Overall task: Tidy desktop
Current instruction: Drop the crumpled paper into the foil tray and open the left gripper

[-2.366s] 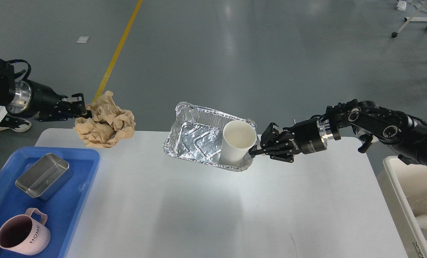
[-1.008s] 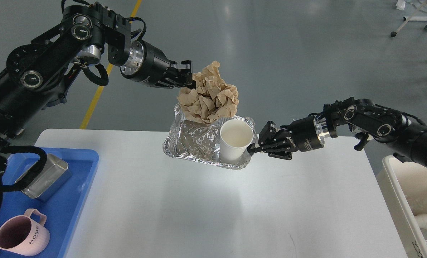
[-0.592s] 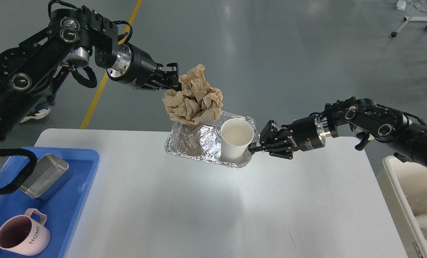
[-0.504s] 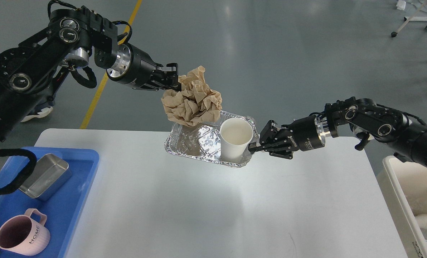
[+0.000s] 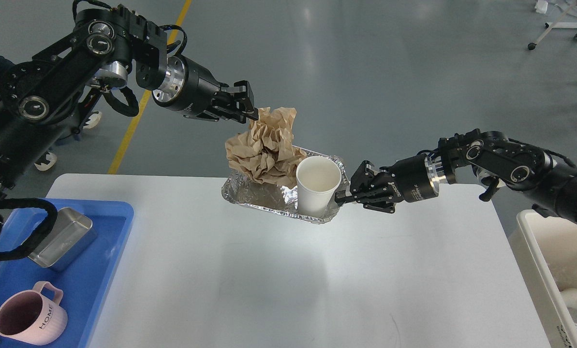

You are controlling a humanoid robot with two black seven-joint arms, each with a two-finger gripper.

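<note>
The white desktop (image 5: 278,280) fills the lower view. My right gripper (image 5: 340,197) is shut on the right rim of a foil tray (image 5: 264,205) and holds it above the desktop's far middle. A white paper cup (image 5: 317,186) stands in the tray's right end. A crumpled brown paper ball (image 5: 264,150) rests in the tray's left part. My left gripper (image 5: 247,102) is just above and left of the paper's top, with its jaws spread and nothing between them.
A blue tray (image 5: 99,270) at the desktop's left edge holds a metal tin (image 5: 61,237) and a pink mug (image 5: 27,319). A white bin (image 5: 549,280) stands off the right edge. The floor has a yellow line (image 5: 138,116).
My left gripper carried the paper ball from the left to over the foil tray, then let go. The paper has dropped into the tray. The right arm has hardly moved.
</note>
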